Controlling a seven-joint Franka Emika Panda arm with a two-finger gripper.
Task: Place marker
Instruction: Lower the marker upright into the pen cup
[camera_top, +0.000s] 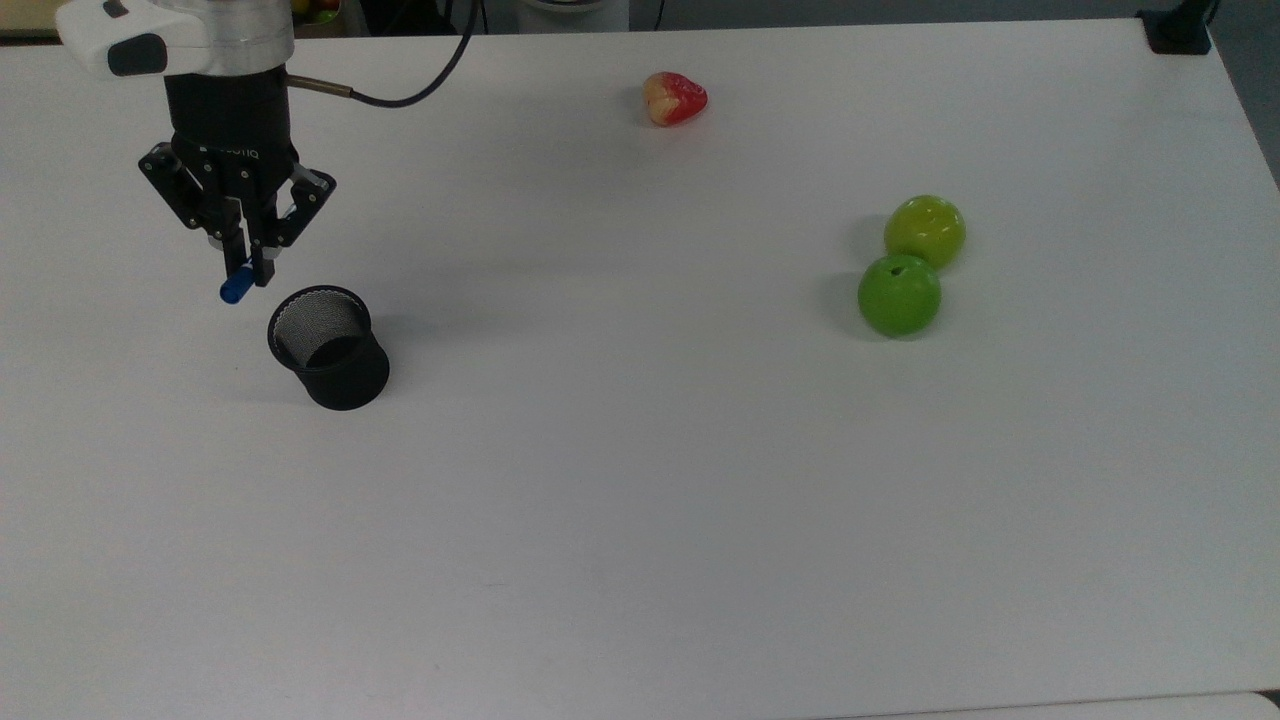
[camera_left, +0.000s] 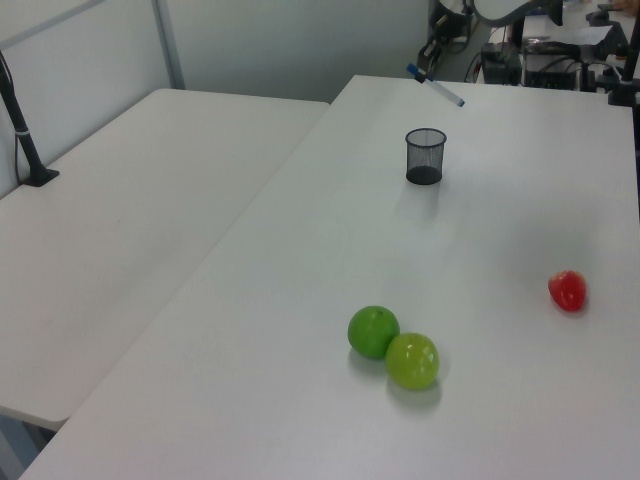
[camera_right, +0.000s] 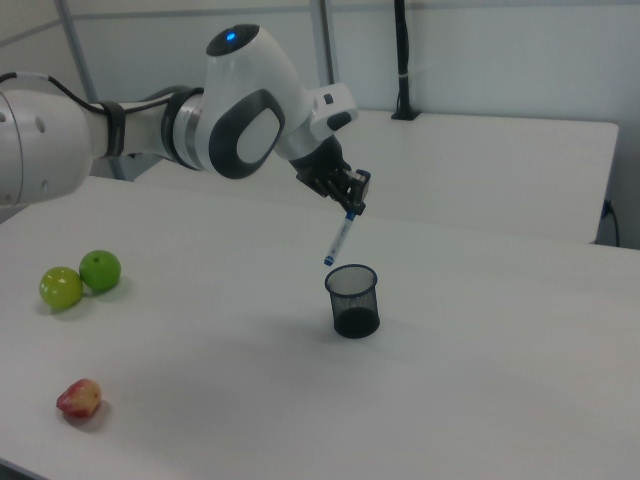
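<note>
Just above the black mesh cup (camera_right: 352, 299), off its rim on the arm's side, is where you've got the marker (camera_right: 339, 238) right now. The gripper (camera_right: 352, 206) is clamped on the marker's upper end, and the marker hangs down tilted, its lower blue tip near the cup's rim but apart from it, as the right view shows. From the top view the blue end (camera_top: 234, 289) sits just outside the cup (camera_top: 327, 346), toward the top view's upper left of the rim, so I'd say you're not lined up over the opening yet.

Progress-wise: pickup is done, carry is mostly done. What's left, as far as I can judge, is nudging across until the tip is over the cup's mouth, straightening or lowering it in, then letting go. That's assuming the cup is where it's meant to go; the task only says place it, but nothing else near the cup looks like a target.

Everything else is well away from the cup: the two green apples (camera_top: 908, 264) touching each other far across the table (camera_top: 640, 520), and the red strawberry-ish thing (camera_top: 674, 98) off on its own. Nothing in your way.

With that tilt, the tip could catch the cup's rim.
</note>
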